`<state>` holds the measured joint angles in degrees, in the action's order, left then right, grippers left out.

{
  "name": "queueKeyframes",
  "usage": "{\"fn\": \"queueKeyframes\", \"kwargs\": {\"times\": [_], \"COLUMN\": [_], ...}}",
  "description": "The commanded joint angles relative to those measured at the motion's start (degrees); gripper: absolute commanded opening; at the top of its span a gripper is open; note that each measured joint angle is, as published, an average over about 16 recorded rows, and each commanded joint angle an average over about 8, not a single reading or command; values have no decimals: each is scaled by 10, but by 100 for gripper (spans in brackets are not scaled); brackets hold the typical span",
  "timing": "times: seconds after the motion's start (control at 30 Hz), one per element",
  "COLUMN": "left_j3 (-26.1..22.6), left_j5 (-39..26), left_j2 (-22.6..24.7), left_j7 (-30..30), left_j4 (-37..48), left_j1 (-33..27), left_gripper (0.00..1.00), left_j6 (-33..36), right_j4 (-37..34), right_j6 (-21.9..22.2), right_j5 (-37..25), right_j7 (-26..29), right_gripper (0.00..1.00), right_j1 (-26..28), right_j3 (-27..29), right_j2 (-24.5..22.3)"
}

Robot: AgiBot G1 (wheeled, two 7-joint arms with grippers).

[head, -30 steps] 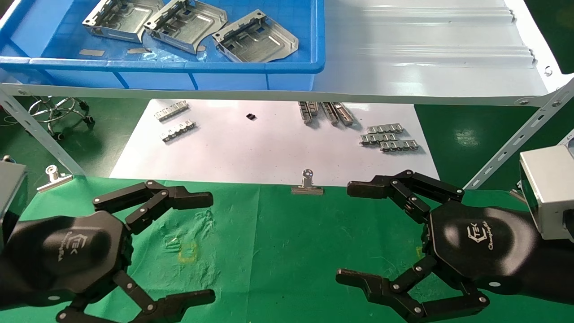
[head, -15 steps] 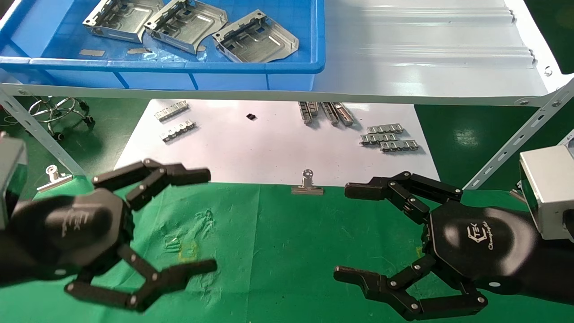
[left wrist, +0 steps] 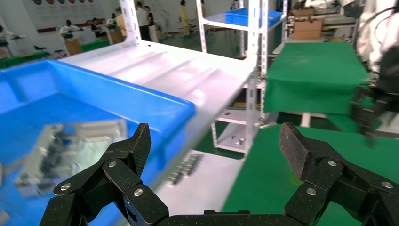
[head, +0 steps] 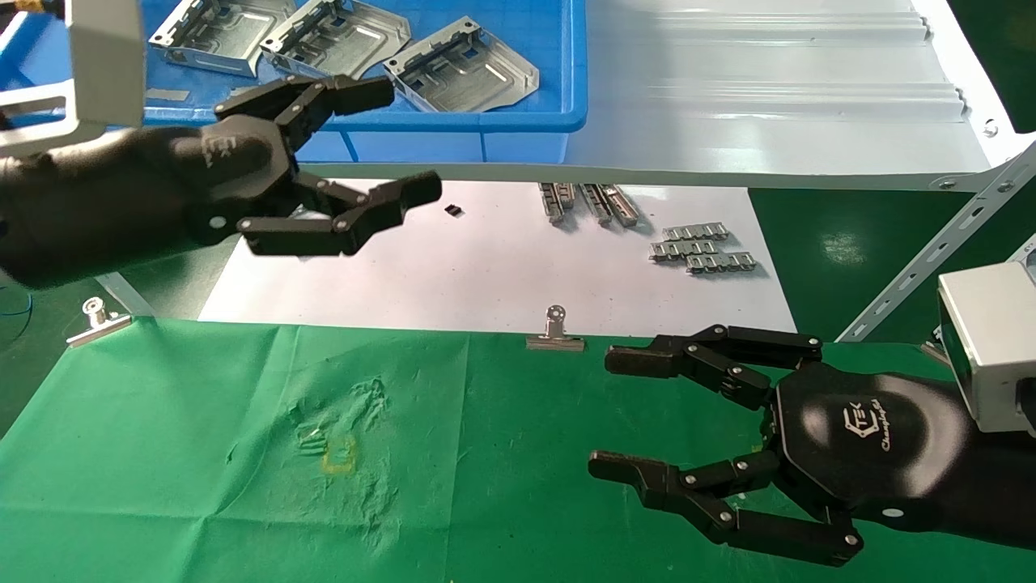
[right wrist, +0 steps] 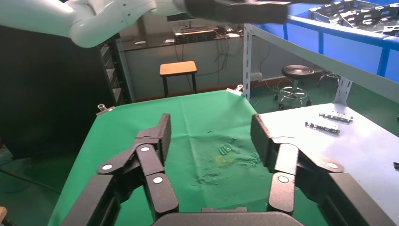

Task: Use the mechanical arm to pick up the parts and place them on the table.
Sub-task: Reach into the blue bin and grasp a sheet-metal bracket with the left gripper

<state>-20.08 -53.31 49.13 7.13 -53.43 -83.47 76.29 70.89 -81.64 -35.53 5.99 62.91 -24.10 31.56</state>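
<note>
Three silver stamped plates lie in the blue bin (head: pixel 526 121) on the shelf: left (head: pixel 214 28), middle (head: pixel 336 40), right (head: pixel 461 74). One plate shows blurred in the left wrist view (left wrist: pixel 70 146). My left gripper (head: pixel 401 138) is open and empty, raised in front of the bin's front wall, below the middle plate; it also shows in its own view (left wrist: pixel 214 146). My right gripper (head: pixel 611 413) is open and empty, well above the green cloth table (head: pixel 486 453) at the right. The yellow square mark (head: pixel 340 455) also shows in the right wrist view (right wrist: pixel 225 159).
A white sheet (head: pixel 486 267) beyond the cloth holds small toothed strips (head: pixel 702 249) and a black bit (head: pixel 453 210). Binder clips (head: pixel 555 334) pin the cloth's far edge. A grey shelf (head: pixel 769 89) with angled metal legs (head: pixel 931 251) overhangs the sheet.
My left arm has risen from well above the green cloth up and away to the front of the blue bin, still open. The right gripper stayed almost in place, its jaws closing.
</note>
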Motion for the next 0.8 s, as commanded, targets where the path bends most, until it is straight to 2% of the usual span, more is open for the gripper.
{"fn": "queueKeyframes", "kwargs": {"times": [0.03,0.43,0.63,0.8], "left_j3": [-8,-63,-84,-97], "left_j5": [-20,-132,-178,-203], "left_j2": [19,132,181,217], "left_j7": [-9,-90,-127,-139], "left_j4": [26,280,384,444], "left_j1": [-27,-194,-258,-287], "left_gripper": [100,100,100,100], "left_j6": [-12,-74,-152,-206], "right_j4": [0,0,0,0], "right_j6": [0,0,0,0], "right_j5": [0,0,0,0], "right_j7": [0,0,0,0], "right_gripper": [0,0,0,0], "right_j1": [0,0,0,0], "right_j3": [0,0,0,0], "right_j2": [0,0,0,0]}}
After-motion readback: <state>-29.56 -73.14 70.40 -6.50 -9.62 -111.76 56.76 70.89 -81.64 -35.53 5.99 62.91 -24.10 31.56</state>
